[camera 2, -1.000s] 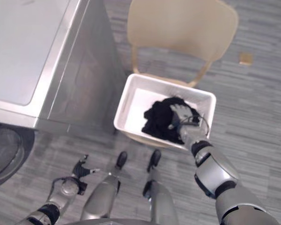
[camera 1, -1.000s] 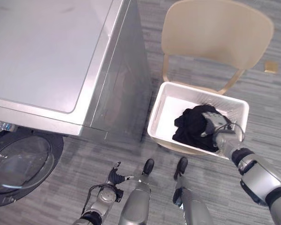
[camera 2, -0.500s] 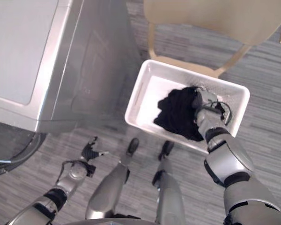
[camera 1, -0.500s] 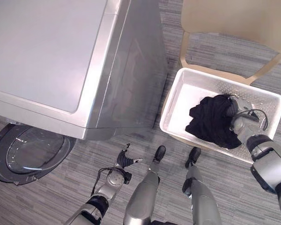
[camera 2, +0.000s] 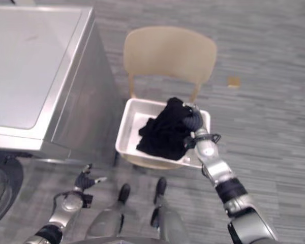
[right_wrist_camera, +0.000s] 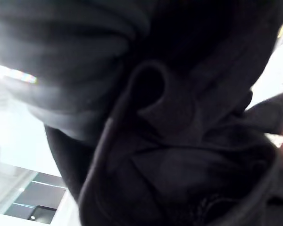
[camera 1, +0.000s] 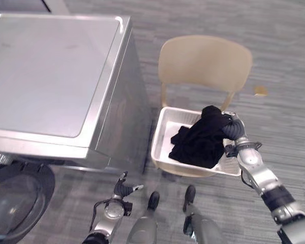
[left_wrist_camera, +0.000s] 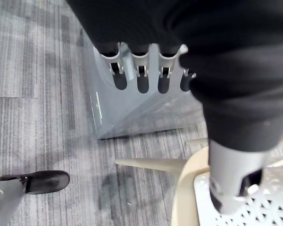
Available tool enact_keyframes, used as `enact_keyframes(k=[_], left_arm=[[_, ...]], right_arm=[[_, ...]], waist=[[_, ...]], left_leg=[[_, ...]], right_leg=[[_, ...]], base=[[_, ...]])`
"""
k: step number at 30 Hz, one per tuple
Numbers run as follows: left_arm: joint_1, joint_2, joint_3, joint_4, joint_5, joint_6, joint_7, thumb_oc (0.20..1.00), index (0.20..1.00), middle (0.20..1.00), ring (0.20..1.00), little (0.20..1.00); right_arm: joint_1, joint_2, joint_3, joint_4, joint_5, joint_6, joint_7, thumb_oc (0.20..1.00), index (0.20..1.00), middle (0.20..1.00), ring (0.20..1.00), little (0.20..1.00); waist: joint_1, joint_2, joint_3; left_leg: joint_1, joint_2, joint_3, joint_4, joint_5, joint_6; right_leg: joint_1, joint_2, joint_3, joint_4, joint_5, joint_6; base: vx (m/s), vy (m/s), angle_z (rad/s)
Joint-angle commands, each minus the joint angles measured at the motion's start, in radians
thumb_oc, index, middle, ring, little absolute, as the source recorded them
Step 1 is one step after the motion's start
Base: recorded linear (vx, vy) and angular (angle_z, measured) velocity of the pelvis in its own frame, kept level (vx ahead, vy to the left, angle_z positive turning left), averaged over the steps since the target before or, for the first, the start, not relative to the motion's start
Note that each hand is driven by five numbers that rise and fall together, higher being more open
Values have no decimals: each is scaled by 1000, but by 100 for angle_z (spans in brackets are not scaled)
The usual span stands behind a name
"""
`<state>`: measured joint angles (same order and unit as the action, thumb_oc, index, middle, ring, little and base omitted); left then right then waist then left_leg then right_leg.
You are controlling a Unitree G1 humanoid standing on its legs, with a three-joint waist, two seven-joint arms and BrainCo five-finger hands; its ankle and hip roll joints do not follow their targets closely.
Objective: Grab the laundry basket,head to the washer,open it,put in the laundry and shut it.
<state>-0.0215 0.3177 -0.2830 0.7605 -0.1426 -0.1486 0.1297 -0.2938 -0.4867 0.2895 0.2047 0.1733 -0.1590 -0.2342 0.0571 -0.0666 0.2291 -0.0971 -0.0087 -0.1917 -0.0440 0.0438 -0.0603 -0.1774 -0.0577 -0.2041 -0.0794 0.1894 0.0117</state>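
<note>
- Black laundry (camera 1: 201, 140) now bunched up high at the R end of the white basket (camera 1: 161, 141), top of the heap above the rim; 0.5 s ago lying lower inside.
- R hand (camera 1: 233, 128) buried in the top of the cloth, dark ribbed cover showing, fingers hidden, so can't tell the grip; R wrist view just dark folds up close.
- Basket sitting on the tan chair (camera 1: 206, 63), just beside the washer (camera 1: 51, 81), same spot as before; whole view shifted, so cam moved.
- Washer door (camera 1: 15, 203) hanging open low at front L, as 1 s ago.
- L hand (camera 1: 123, 189) down low by the washer front, fingers straight & spread, holding nothing, unchanged.
</note>
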Motion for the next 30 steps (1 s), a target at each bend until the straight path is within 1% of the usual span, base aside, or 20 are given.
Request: enact_keyframes(k=[1,6,7,8,9,12,14,15,16,17,18,19,20,21,22,23,25,27,29,30], left_arm=[[5,22,2,35,35,-8,-11,1000,1000,1000,1000,1000],[59,19,18,2,40,-11,-20,1000,1000,1000,1000,1000],[54,19,15,-7,40,-10,-21,1000,1000,1000,1000,1000],[46,25,10,-18,38,-13,-22,1000,1000,1000,1000,1000],[46,25,10,-18,38,-13,-22,1000,1000,1000,1000,1000],[-2,39,-4,-33,43,-28,-4,1000,1000,1000,1000,1000],[-8,44,-8,-47,40,-31,3,1000,1000,1000,1000,1000],[-15,49,-12,-65,39,-38,13,1000,1000,1000,1000,1000],[-17,55,-22,-100,42,-43,12,1000,1000,1000,1000,1000],[-11,65,-18,-140,45,-55,26,1000,1000,1000,1000,1000],[-7,69,-19,-163,44,-58,24,1000,1000,1000,1000,1000],[-3,66,-22,-184,36,-58,22,1000,1000,1000,1000,1000],[-4,65,-23,-244,36,-69,27,1000,1000,1000,1000,1000],[-4,65,-23,-244,37,-69,27,1000,1000,1000,1000,1000],[-16,71,-44,-308,57,-79,20,1000,1000,1000,1000,1000],[-15,71,-44,-310,57,-78,20,1000,1000,1000,1000,1000],[-29,93,-65,-397,88,-93,11,1000,1000,1000,1000,1000],[-30,103,-73,-430,101,-99,4,1000,1000,1000,1000,1000],[-52,119,-119,-516,135,-121,-6,1000,1000,1000,1000,1000],[-62,114,-138,-527,134,-127,-8,1000,1000,1000,1000,1000]], right_arm=[[-27,3,-10,-83,108,-104,103,200,200,200,200,200],[26,39,25,-197,152,-107,169,200,200,200,200,200],[45,56,45,-228,165,-103,192,200,200,200,200,200],[49,62,52,-231,175,-104,196,200,200,200,200,200],[49,62,52,-231,175,-104,196,200,200,200,200,200],[39,93,69,-219,146,-113,175,200,200,200,200,200],[34,97,72,-218,138,-110,174,200,200,200,200,200],[29,104,72,-212,135,-113,165,200,200,200,200,200],[26,107,67,-214,129,-113,156,200,200,200,200,200],[13,113,74,-203,135,-111,155,200,200,200,200,200],[1,115,78,-198,143,-118,147,200,200,200,200,200],[-2,112,81,-198,144,-121,137,200,200,200,200,200],[-12,91,80,-207,133,-118,133,200,200,200,200,200],[-12,91,80,-206,133,-118,133,200,200,200,200,200],[-27,71,76,-217,125,-117,125,200,200,200,200,200],[-27,71,76,-217,125,-117,125,200,200,200,200,200],[-41,50,82,-244,122,-118,123,200,200,200,200,200],[-41,45,82,-257,121,-117,126,200,200,200,200,200],[-54,36,93,-298,127,-125,137,200,200,200,200,200],[-62,36,105,-307,129,-124,142,200,200,200,200,200]], waist=[[15,17,-89],[13,8,-124],[11,6,-123],[7,6,-115],[7,5,-115],[4,14,-107],[8,16,-108],[15,13,-111],[23,6,-120],[45,3,-120],[58,4,-118],[61,9,-116],[63,19,-95],[61,19,-97],[52,11,-81],[52,11,-82],[39,-6,-75],[31,-10,-80],[5,-31,-91],[-8,-33,-100]], left_leg=[[39,-9,54,-38,-32,33],[102,-5,94,-32,-59,48],[113,-2,93,-21,-63,53],[108,-2,84,-7,-62,56],[108,-3,84,-6,-63,56],[48,1,28,34,-31,47],[31,5,10,34,-17,41],[10,5,-7,33,-2,33],[-12,4,-24,27,13,24],[-42,9,-28,24,42,1],[-69,11,-33,17,69,-8],[-93,21,-45,-2,103,-19],[-140,26,-41,-22,138,-40],[-143,26,-43,-21,138,-40],[-166,21,20,-10,109,-23],[-168,20,20,-8,107,-23],[-151,17,72,71,54,-3],[-146,18,88,103,31,3],[-88,20,137,201,-76,15],[-58,33,154,199,-93,16]], right_leg=[[78,-25,38,124,-229,95],[114,-20,81,135,-222,105],[113,-15,112,175,-230,109],[107,-8,142,210,-238,112],[105,-9,142,213,-240,112],[108,17,253,360,-266,121],[101,20,275,414,-261,121],[122,25,300,388,-278,117],[171,39,323,317,-336,100],[197,41,317,254,-351,86],[199,41,302,207,-353,77],[203,61,303,170,-360,64],[186,87,297,138,-340,54],[185,87,295,137,-339,54],[173,76,265,106,-313,54],[173,75,264,104,-313,55],[165,49,222,75,-280,60],[159,43,206,65,-270,62],[155,17,164,45,-253,60],[152,13,155,45,-250,60]], base=[[79,138,-22],[-4,87,-44],[-120,37,-42],[-119,18,-30],[-150,-26,-3],[-300,-108,28],[-178,-125,86],[-241,-202,75],[-296,-260,57],[-318,-237,55],[-365,-251,46],[-483,-264,49],[-380,-213,41],[-512,-169,62],[-248,-38,69],[-350,-60,61],[-217,-46,45],[-130,-21,52],[-108,15,49],[-32,68,43]])
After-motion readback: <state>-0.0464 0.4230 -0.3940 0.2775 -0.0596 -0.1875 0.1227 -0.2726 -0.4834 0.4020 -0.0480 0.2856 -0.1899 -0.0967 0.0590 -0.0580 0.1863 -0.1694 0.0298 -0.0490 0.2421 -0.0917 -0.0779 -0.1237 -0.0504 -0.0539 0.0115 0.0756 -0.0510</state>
